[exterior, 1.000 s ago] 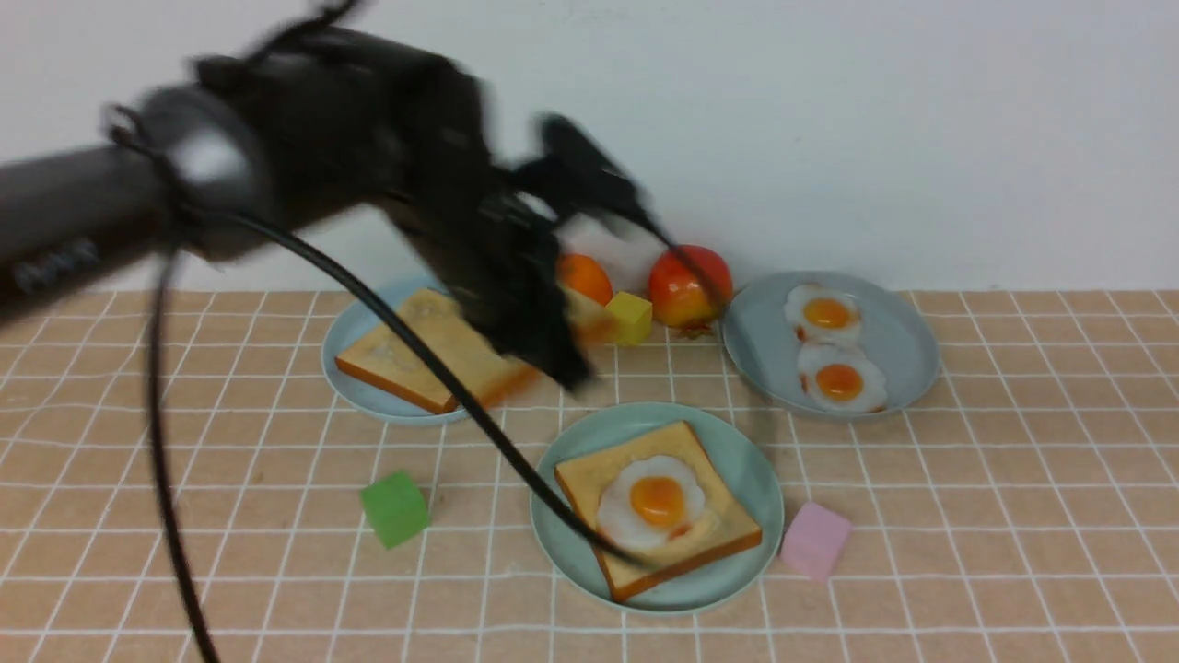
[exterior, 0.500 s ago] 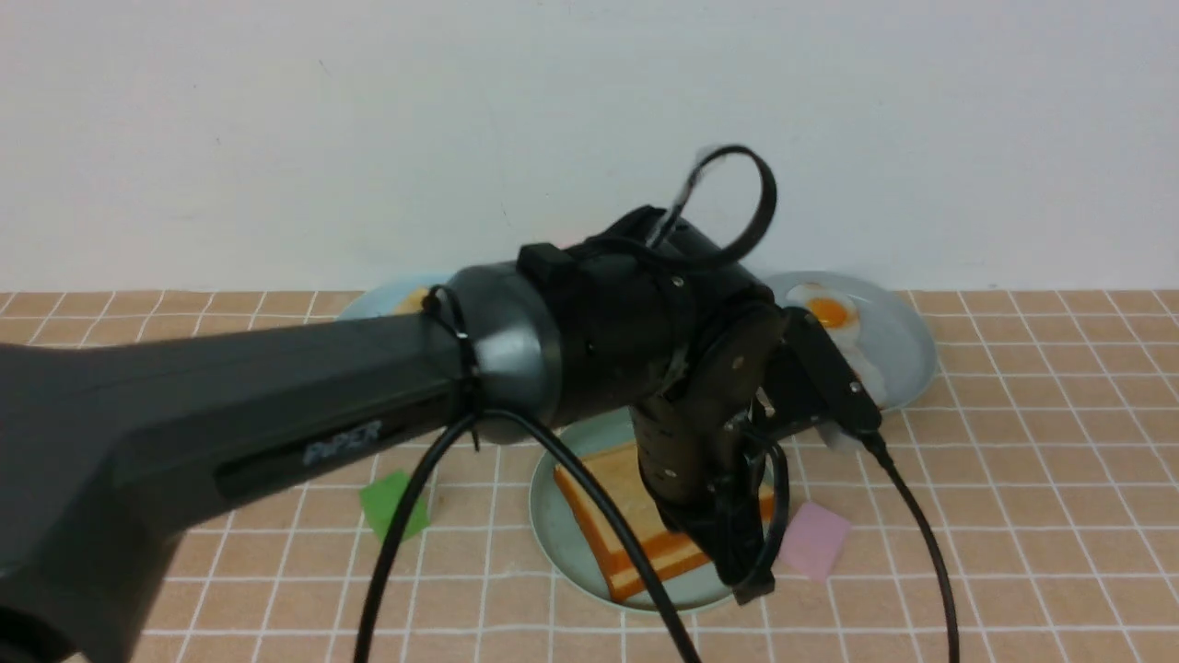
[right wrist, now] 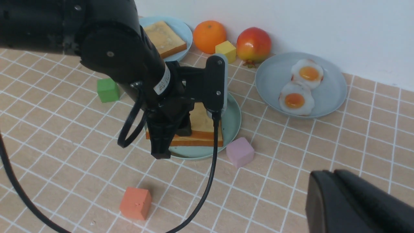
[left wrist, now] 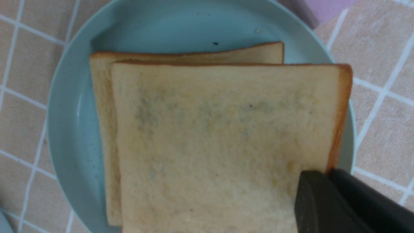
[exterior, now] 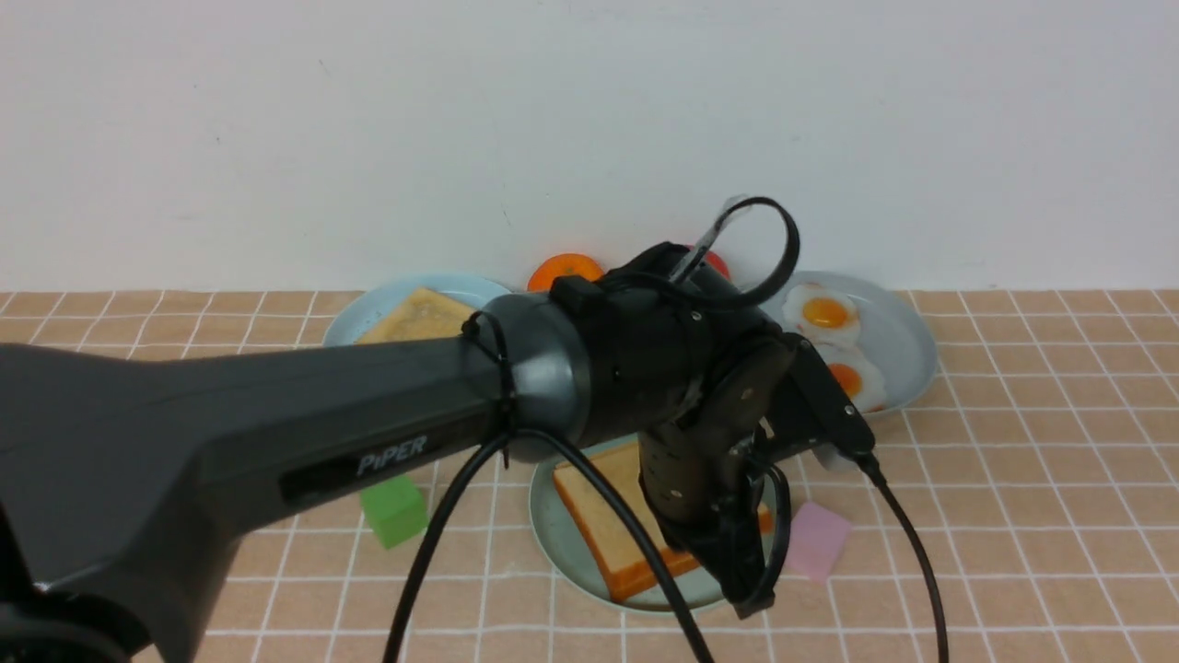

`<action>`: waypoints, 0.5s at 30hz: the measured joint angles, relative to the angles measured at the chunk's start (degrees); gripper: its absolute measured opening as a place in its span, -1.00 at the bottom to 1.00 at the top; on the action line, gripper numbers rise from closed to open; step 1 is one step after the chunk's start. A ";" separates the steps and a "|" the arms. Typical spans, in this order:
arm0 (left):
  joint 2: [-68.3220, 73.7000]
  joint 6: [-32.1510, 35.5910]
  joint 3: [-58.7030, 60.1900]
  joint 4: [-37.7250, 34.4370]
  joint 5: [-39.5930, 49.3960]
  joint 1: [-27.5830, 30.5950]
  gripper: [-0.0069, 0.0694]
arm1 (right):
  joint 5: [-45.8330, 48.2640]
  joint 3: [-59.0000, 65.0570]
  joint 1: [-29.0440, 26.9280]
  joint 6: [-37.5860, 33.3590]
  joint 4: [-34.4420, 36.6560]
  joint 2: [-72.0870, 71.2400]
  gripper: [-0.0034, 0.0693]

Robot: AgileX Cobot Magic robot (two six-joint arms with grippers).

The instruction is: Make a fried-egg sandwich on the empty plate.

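The fried-egg sandwich (left wrist: 220, 145) has my left gripper (left wrist: 326, 175) at the middle of its top slice's front edge, jaws almost together. Whether they pinch the crust or merely touch it I cannot tell. That slice lies a little askew over the lower one, no egg showing, all on the mint-green plate (left wrist: 71, 129). Straightening the top slice is the step, I judge: stay low, close again and shift it into line. The pink cube (exterior: 815, 540) sits just beside the plate. My right gripper (right wrist: 333, 177) hangs well apart, closed and empty.
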 joint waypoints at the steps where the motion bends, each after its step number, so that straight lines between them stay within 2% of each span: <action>1: 0.00 -0.04 0.00 0.00 -0.19 0.00 -0.64 | 0.06 0.00 0.00 0.00 0.00 0.00 -0.79; 5: 0.00 -0.04 0.00 0.11 -0.74 0.00 -0.34 | 0.10 0.00 0.00 0.00 0.05 0.00 -0.79; 10: -0.17 -0.33 0.00 -1.93 -0.95 0.00 -0.08 | 0.10 0.00 0.00 0.00 0.05 0.00 -0.79; 13: -1.27 -0.45 0.00 -4.68 -0.63 0.00 -0.03 | 0.10 0.00 0.00 0.00 0.05 0.00 -0.78; 15: -3.37 -1.01 0.00 -6.33 0.12 0.00 -0.09 | 0.10 0.00 0.00 0.00 0.05 0.00 -0.78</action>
